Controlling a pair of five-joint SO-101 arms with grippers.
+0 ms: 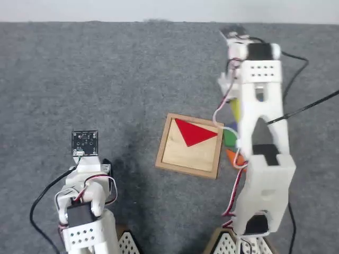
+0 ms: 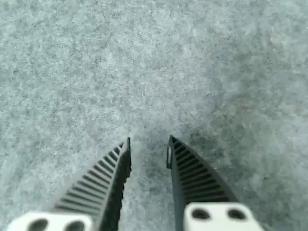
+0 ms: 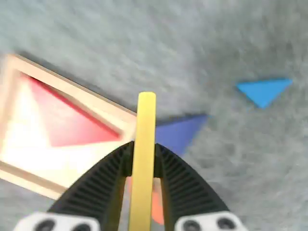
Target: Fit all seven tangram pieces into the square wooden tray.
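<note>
Grey carpet (image 1: 106, 79) covers the whole table, and the square wooden tray (image 1: 165, 159) sits on it near the middle, turned a little askew. You have one red triangle (image 1: 193, 132) lying flat inside the tray, its long side along the far rim and its point toward the near side.

Your right arm (image 1: 262, 137) stretches from the near right edge toward the far side, passing just right of the tray. Your right claw (image 3: 144, 145) is clamped on the yellow piece (image 3: 146, 110), which stands on edge between the fingers. From above, a sliver of it shows just right of the tray's far right corner.

Just right of the tray, partly under that arm, lie a green piece (image 1: 230, 138) and, nearer you, an orange piece (image 1: 235, 157). A dark blue triangle (image 3: 180, 132) lies against the tray's rim, and a light blue triangle (image 3: 263, 90) lies well apart from it on the carpet.

Your left arm (image 1: 85, 211) is folded at the near left. Your left claw (image 2: 149, 142) has its fingers apart, with nothing between them, over bare carpet.
</note>
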